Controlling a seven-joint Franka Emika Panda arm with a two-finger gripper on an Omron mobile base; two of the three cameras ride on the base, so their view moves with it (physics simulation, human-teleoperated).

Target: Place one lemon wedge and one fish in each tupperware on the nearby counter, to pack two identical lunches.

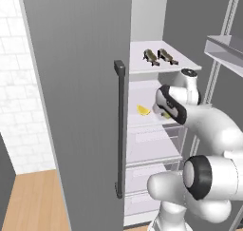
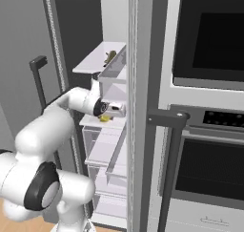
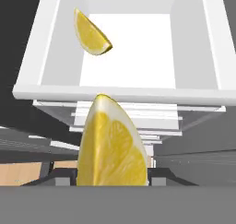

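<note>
The white arm's two-finger gripper is reached into the open grey refrigerator, and its jaws are pinching a yellow lemon wedge between them. In the hand view that held wedge stands on end, its long axis running straight out from the jaws, pointed tip away from them, and its cut face with pale segments faces the camera. Beyond the jaws and a little to their left in the hand view, a second yellow lemon wedge lies on the white refrigerator shelf, well apart from the held one; its long axis runs diagonally, with one tip toward the far left corner and the other toward the middle of the shelf. From the left base view this loose wedge sits just left of the hand. On the white shelf above the jaws lie two small dark brown fish, side by side and close together, their bodies lined up roughly parallel and pointing toward the back of the refrigerator. That makes two lemon wedges and two fish, one wedge gripped and the other three pieces resting on the shelves.
</note>
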